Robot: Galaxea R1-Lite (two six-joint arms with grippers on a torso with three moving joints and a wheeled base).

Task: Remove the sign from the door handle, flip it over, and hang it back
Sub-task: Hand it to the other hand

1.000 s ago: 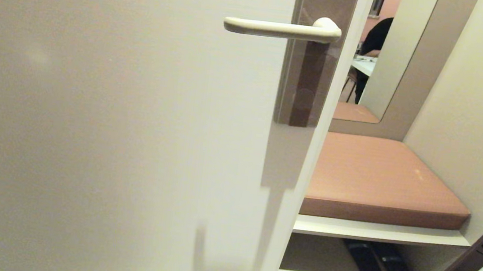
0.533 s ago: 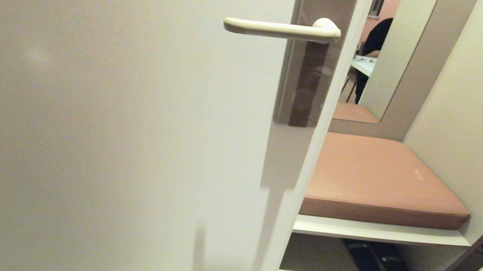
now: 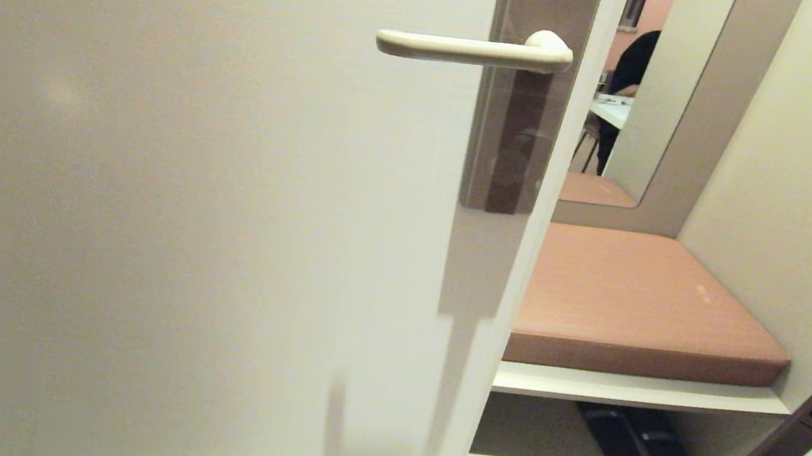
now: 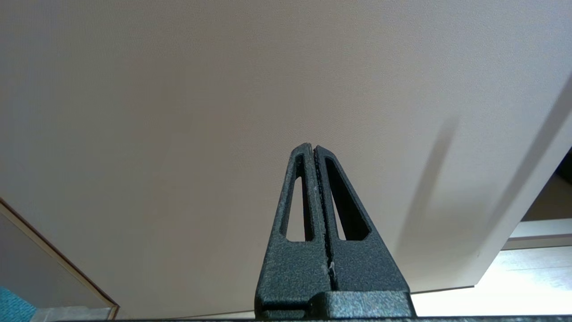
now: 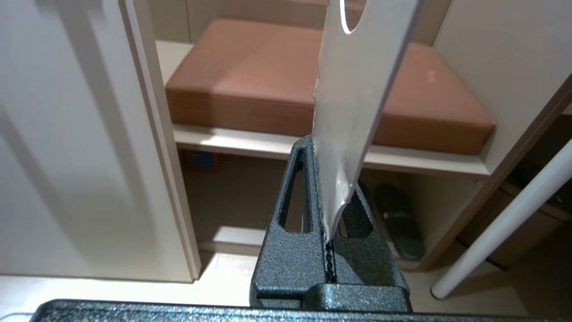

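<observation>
Sign lower in head view, upright, hole end up, in clenched R claw; L claw clenched.

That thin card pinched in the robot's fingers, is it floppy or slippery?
The sign probably is fairly stiff: held only by its lower end in the right gripper, it stands up without drooping. Its glossy sheen suggests it may slip. It looks thin, likely light.

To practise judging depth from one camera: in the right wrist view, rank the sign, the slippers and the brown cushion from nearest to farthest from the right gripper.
1. The sign: clamped between the fingers of the right gripper, sticking out past the tips.
2. The slippers: under the bench shelf, just past the fingers.
3. The brown cushion: on top of the bench, farther off.
</observation>
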